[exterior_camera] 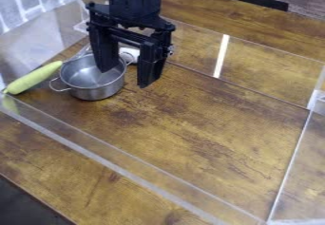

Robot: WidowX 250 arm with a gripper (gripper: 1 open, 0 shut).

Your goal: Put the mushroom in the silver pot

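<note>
Camera: mushroom (128, 53) half-hidden behind jaws

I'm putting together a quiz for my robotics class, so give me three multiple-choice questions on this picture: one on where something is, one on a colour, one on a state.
1. Where does the corn cob lie relative to the silver pot?
A. To its left in the picture
B. Inside it
C. Far off at the table's right edge

2. What colour is the corn cob?
A. Red
B. Yellow-green
C. Blue

3. How does the tool stand?
A. Shut on the pot's handle
B. Shut on the corn cob
C. Open

Answers: 1 A, the cob lies just beyond the pot's left handle. 2 B, its surface is yellow-green. 3 C, its two black fingers stand wide apart.
</note>
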